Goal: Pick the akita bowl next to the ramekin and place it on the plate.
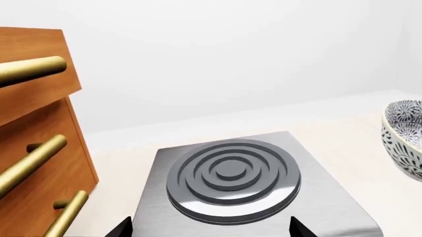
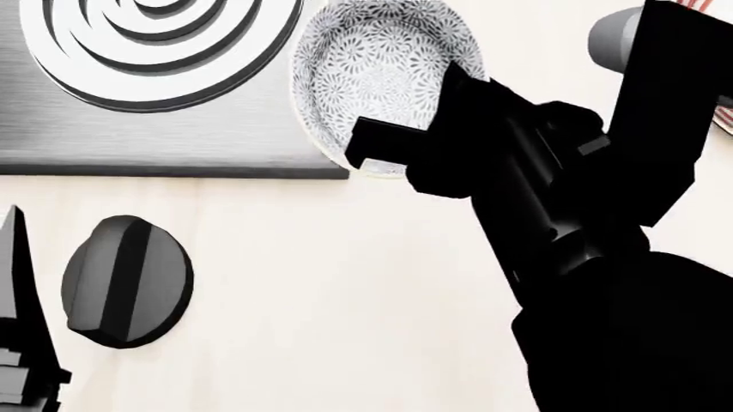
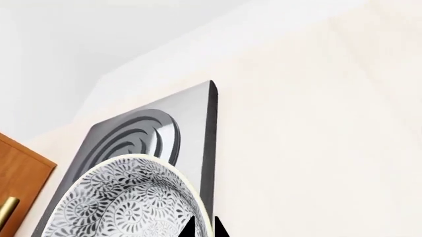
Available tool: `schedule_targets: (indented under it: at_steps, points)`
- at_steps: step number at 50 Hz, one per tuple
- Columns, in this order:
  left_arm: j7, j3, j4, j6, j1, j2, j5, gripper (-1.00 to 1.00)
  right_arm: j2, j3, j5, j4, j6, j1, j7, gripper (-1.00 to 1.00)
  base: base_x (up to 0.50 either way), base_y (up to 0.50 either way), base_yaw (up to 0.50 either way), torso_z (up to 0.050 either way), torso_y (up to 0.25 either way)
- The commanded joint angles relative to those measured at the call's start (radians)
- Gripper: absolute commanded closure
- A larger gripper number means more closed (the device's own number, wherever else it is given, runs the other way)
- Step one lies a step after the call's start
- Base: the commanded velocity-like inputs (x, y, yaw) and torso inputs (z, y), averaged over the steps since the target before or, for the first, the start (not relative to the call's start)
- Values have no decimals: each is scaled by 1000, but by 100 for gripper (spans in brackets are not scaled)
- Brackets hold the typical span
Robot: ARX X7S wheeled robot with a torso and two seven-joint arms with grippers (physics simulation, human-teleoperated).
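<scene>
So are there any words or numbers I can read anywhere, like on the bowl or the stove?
None: no words, numbers or signs show in any view.
The akita bowl has only a grey flower pattern.
The stove burner has only plain rings, and its steel plate is blank.
The knob has no marks.
The wooden drawers with brass handles are blank too.

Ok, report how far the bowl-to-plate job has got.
Done: the right gripper has reached the akita bowl, at its rim by the burner plate. In hand: the grasp, closure hidden. Left: lift and set it on the plate, which shows only at the edge.
</scene>
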Motion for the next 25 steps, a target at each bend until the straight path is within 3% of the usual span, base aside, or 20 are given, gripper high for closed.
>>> schedule_targets:
  at_steps: [1,25]
  points:
    - [2,-2,-10,1,-4,6,-4,-100,-35,-3,-2,102,14,60,-39,100,0,0,0,0,0]
    - [8,2,-24,0,-2,14,2,-100,-40,7,14,247,32,142,-52,100,0,0,0,0,0]
